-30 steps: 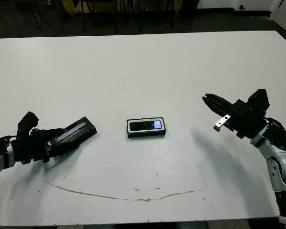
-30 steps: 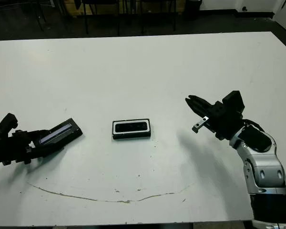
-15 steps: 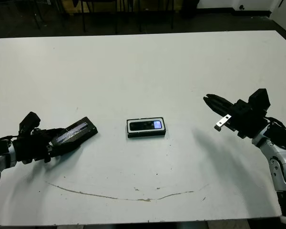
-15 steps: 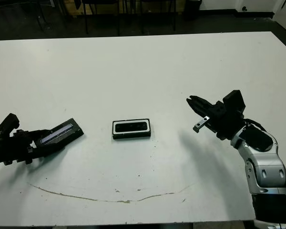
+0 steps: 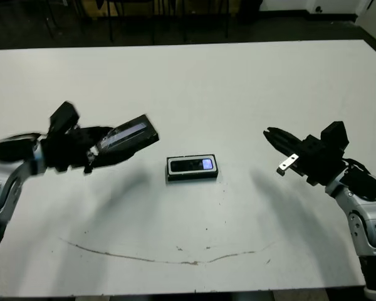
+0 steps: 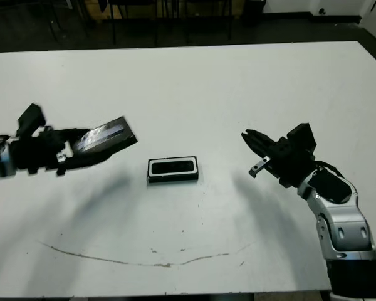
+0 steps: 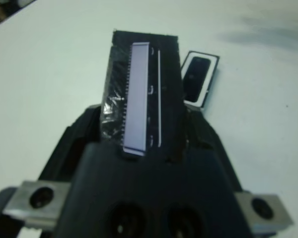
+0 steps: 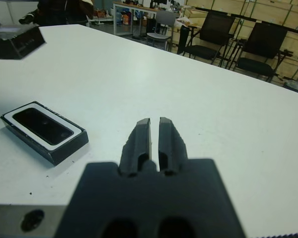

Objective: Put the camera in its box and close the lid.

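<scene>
Lid aloft, camera boxed.
Your left gripper (image 5: 97, 147) is clamped on the lid (image 5: 126, 137), airborne left of the box (image 5: 192, 168); the camera (image 5: 192, 165) lies inside. Your right gripper (image 8: 154, 136) is pressed together, empty. Judged light, stiff, slick: hold the lid's end, lower it squarely.

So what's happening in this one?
The camera already lies in the box at the middle of the table. The left hand holds the lid in the air to the box's left, not yet over it. The right hand hovers empty and shut to the box's right.
</scene>
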Robot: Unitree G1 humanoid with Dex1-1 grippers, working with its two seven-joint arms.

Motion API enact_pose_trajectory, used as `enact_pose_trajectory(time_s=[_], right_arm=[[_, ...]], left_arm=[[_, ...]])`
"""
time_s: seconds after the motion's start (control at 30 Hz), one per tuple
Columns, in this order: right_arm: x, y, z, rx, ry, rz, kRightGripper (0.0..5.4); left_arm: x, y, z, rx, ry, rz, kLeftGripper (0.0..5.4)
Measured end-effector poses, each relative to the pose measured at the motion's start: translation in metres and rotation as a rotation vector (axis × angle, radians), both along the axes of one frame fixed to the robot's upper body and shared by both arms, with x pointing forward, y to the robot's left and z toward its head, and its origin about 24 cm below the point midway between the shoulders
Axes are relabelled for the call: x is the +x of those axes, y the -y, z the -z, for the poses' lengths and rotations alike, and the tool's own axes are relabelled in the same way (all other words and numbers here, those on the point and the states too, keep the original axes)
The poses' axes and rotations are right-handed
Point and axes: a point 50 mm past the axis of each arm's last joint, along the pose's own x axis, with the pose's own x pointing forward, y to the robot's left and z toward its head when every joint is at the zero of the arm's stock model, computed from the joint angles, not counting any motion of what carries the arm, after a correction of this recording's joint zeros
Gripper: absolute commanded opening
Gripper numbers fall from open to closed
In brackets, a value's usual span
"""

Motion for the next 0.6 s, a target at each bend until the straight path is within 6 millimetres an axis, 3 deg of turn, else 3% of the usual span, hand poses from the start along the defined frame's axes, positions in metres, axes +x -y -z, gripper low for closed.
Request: enact_pose_trajectory(time_s=[0.27, 0.6], right_arm=[[-0.001, -0.001, 0.001, 0.006, -0.005, -0.003, 0.00], [-0.002, 0.002, 0.003, 0.010, -0.022, 0.001, 0.00]], left_arm=[[0.023, 0.025, 0.009, 0.077, -0.045, 0.115, 2.80], [0.028, 0.043, 0.039, 0.060, -0.112, 0.148, 2.80]])
